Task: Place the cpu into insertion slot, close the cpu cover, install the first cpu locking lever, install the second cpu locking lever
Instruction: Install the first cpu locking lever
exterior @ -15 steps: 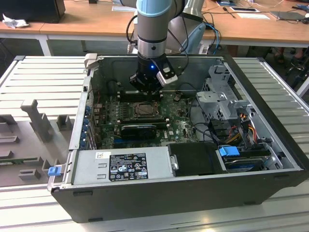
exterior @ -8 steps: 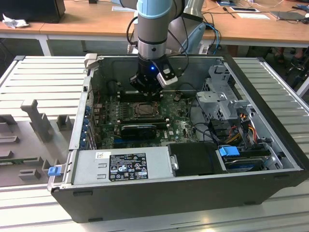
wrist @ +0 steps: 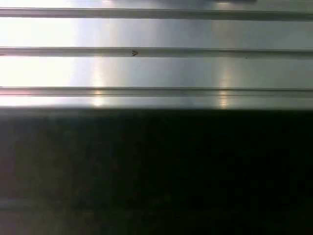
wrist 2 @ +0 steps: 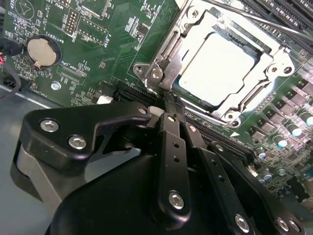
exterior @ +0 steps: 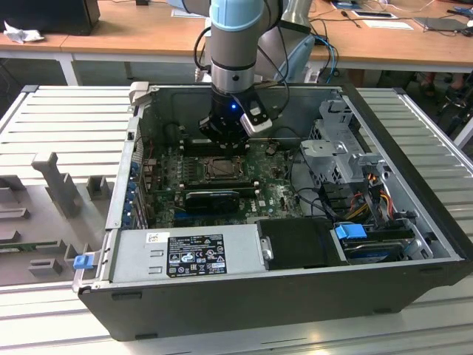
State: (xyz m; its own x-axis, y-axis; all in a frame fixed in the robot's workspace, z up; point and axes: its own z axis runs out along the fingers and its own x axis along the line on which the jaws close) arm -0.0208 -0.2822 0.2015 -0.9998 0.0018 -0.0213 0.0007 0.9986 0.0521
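In the second wrist view the cpu [wrist 2: 217, 66], a pale silver square, lies in the insertion slot [wrist 2: 230, 116] of the green motherboard. The cpu cover [wrist 2: 274, 61], a metal frame with a window, lies flat over it. A thin locking lever [wrist 2: 254, 19] runs along the socket's far side. The black fingers [wrist 2: 172, 142] of my gripper [wrist 2: 171, 100] are pressed together, their tips at the socket's corner beside a lever end [wrist 2: 155, 74]. In the exterior view the gripper [exterior: 224, 142] hangs inside the open computer case just behind the insertion slot [exterior: 219, 168].
A black expansion card [exterior: 213, 198] lies in front of the socket, with the grey power supply [exterior: 185, 255] nearer still. The drive cage and cables [exterior: 347, 166] fill the exterior view's right. A coin battery [wrist 2: 41, 51] sits on the board. The case stands on a ribbed metal table [wrist: 156, 68].
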